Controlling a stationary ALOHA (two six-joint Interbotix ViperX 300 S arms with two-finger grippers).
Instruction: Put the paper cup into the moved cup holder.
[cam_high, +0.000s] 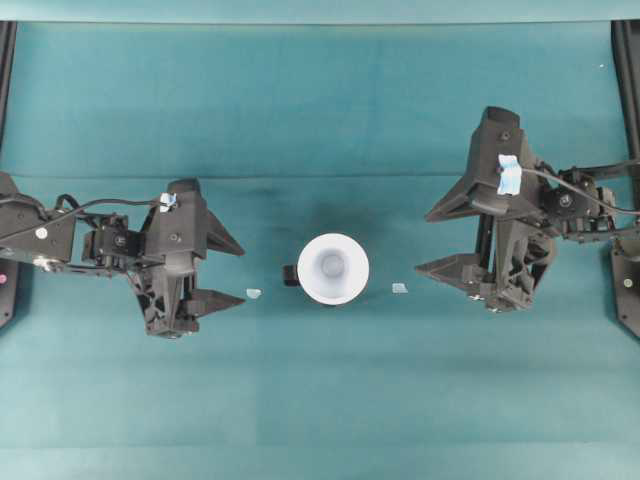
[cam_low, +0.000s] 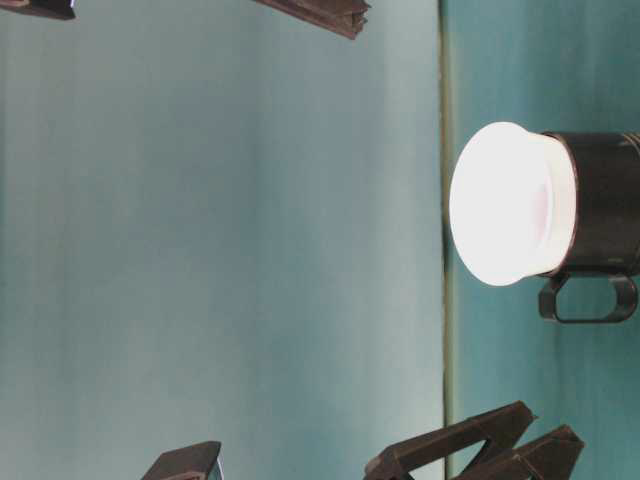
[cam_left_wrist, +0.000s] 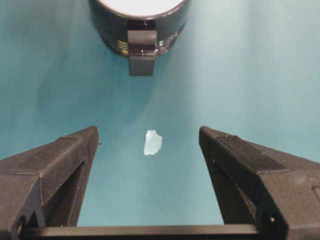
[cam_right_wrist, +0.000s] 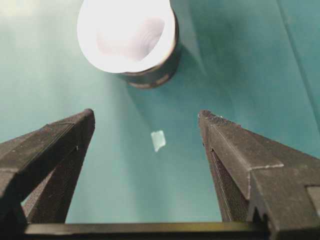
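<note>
Paper cup (cam_high: 333, 268) already sits inside the cup holder (cam_high: 291, 274) at the middle of your teal table (cam_high: 320, 400), its white rim hiding all but the holder's black tab on the left. Your left gripper (cam_high: 228, 274) and right gripper (cam_high: 444, 240) flank it, well apart from it, both with jaws spread and empty. A small pale scrap (cam_high: 254, 293) lies just beside each gripper's tips.

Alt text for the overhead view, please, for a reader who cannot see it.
A white paper cup sits inside a black cup holder at the centre of a teal table. The left gripper and right gripper flank it, jaws open, touching nothing.
</note>
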